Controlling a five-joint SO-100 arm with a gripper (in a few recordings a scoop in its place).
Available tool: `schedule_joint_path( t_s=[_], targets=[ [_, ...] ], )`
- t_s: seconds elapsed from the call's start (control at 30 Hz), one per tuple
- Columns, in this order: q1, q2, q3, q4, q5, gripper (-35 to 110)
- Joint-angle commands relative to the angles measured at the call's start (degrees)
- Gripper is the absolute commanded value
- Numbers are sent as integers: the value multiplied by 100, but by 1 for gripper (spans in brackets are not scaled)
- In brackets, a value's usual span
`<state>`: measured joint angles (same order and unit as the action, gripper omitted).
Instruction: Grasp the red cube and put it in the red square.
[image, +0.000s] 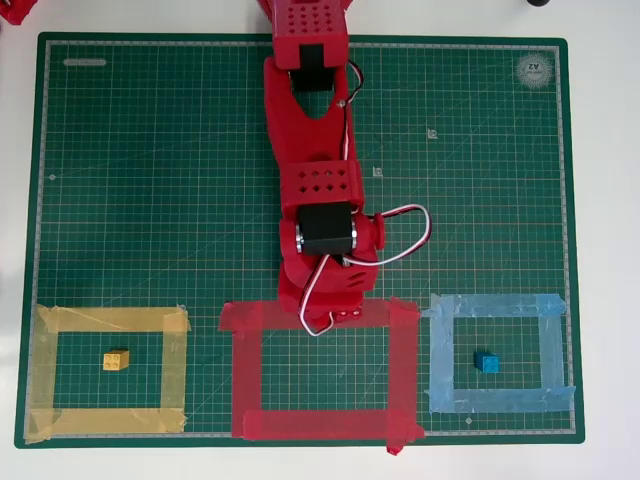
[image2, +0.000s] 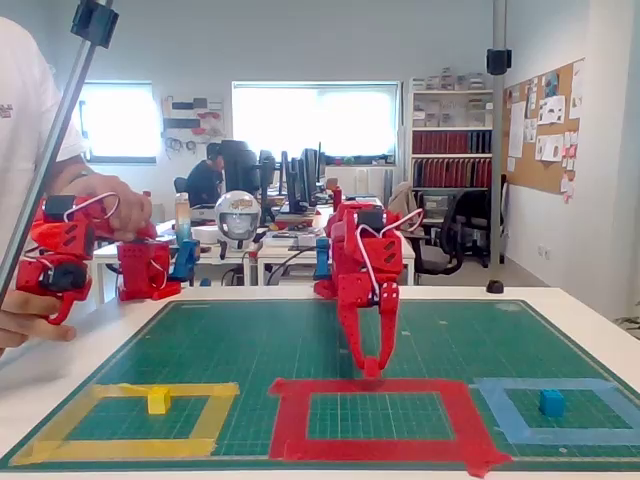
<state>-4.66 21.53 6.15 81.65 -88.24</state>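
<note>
In the fixed view my red gripper (image2: 372, 364) points down at a slant, its fingertips drawn together on a small red block, the red cube (image2: 372, 369). The cube sits at the far strip of the red square (image2: 290, 415), low over the tape or touching it. Red on red makes the cube's edges hard to pick out. From overhead, the red arm (image: 318, 180) reaches down the mat, and its wrist covers the fingertips and the cube at the top strip of the red square (image: 245, 380). The inside of the red square is bare green mat.
A yellow cube (image: 116, 360) lies inside a yellow tape frame (image: 175, 370) on the left. A blue cube (image: 486, 362) lies inside a light-blue tape frame (image: 440, 360) on the right. All sit on a green cutting mat (image: 150, 180) on a white table.
</note>
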Motion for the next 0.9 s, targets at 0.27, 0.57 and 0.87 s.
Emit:
schedule_joint_path(
  t_s=[0.27, 0.57, 0.87],
  targets=[
    [308, -185, -694, -431, -70, -1],
    [352, -299, -756, -589, -88, -1],
    [352, -519, -914, -993, -114, -1]
  ],
)
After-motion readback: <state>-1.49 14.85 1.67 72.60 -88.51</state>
